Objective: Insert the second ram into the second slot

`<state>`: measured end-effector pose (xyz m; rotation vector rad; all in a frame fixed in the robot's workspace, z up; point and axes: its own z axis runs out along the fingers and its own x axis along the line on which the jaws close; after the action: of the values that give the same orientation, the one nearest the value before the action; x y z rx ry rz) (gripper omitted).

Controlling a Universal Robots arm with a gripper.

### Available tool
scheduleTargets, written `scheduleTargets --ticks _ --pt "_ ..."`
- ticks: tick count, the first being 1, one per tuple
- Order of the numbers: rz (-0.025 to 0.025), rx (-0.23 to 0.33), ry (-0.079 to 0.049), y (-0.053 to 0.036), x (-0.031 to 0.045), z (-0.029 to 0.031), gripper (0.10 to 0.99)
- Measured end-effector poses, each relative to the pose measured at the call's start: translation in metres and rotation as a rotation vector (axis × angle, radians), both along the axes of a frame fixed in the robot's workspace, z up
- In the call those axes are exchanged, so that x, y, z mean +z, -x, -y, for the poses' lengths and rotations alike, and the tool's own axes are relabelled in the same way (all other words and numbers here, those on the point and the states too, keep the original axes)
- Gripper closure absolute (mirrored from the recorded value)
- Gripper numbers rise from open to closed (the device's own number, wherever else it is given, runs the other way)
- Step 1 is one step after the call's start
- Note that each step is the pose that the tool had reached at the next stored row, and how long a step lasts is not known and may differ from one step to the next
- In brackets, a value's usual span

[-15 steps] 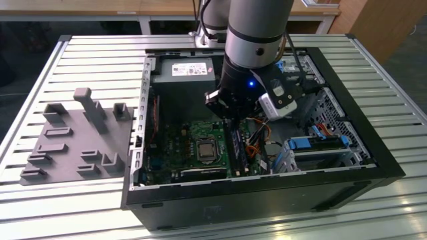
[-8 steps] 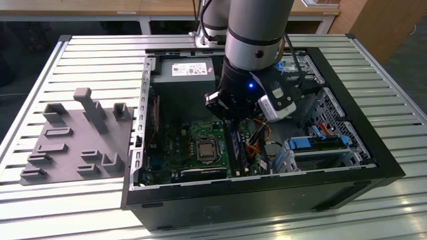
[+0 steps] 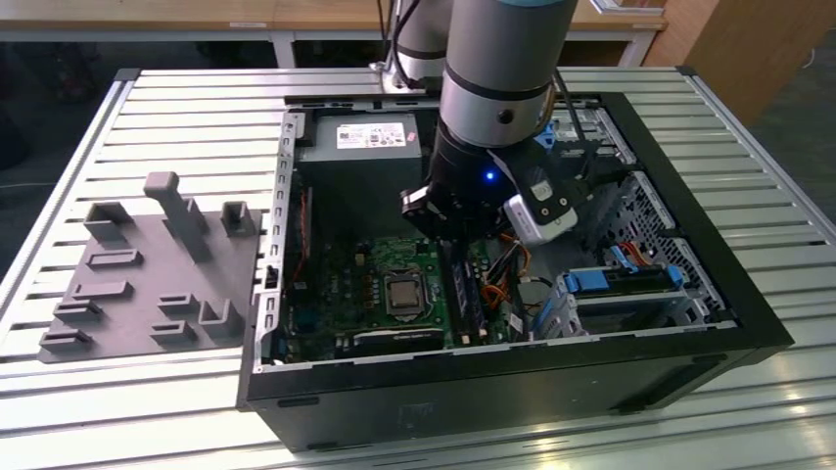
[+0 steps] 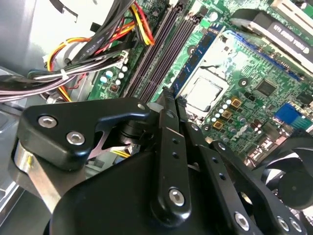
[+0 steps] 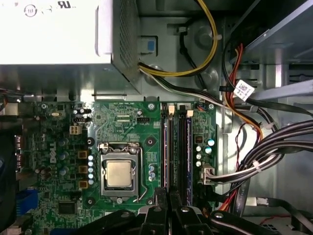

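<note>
Well apart from the CPU socket (image 3: 398, 291), toward the exterior view's left, a grey fixture tray (image 3: 137, 313) lies on the slatted worktop (image 3: 170, 108). It sits outside the machine, probably so that parts can be staged within the arm's reach. The open computer case (image 3: 523, 397) lies on its side, so the motherboard (image 3: 333, 308) faces up and the arm can come straight down on it.

Just beside the CPU socket, toward the exterior view's right, runs the bank of memory slots. The second ram (image 4: 195, 58) is held on edge in the claw, above the slots. It is a blue strip with dark chips along its face, parallel to the darker slots (image 4: 156, 49) farther from the socket. It is still raised above the bank, not yet inserted.

The claw (image 4: 174, 98) hangs in line with one end of that strip, its fingers closed on it — a closed grip suits bearing down on a thin edge.

Beyond the slots from the CPU socket, a cable bundle (image 5: 269, 155) is tied off to one side, which keeps the bank reachable. Farther still from the socket sit the light-blue drive brackets (image 3: 621, 279) — clear of the work.
</note>
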<state>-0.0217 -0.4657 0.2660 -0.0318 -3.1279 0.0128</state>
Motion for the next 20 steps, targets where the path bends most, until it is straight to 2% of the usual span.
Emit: scheduleTargets --ticks 11,16,20 --pt "-0.0033 0.0 0.0 -0.0013 -0.0102 0.0004 0.953" --pt "-0.0066 0.004 0.0 -0.0014 -0.0182 0.0005 0.953" --pt "-0.0069 0.006 0.0 -0.002 -0.0206 0.0005 0.953"
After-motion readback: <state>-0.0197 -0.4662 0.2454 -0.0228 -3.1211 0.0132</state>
